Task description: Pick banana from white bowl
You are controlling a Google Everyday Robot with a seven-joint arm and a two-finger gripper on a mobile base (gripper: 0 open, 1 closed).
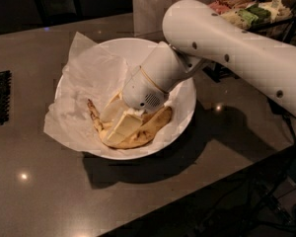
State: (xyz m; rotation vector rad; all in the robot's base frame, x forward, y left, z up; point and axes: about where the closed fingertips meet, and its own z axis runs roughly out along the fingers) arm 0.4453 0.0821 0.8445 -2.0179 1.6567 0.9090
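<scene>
The white tubular arm (237,43) has small dark screw holes, a thin yellow wrist ring and a cream gripper (117,126) inside the white bowl (187,102).

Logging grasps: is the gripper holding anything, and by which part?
Cannot tell: the gripper sits over the middle of the banana in the white bowl.

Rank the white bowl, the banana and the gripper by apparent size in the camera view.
1. white bowl, clearly largest.
2. banana, partly hidden.
3. gripper, down in the bowl over the banana; close to it in size, so ranks 2 and 3 are unsure.
</scene>
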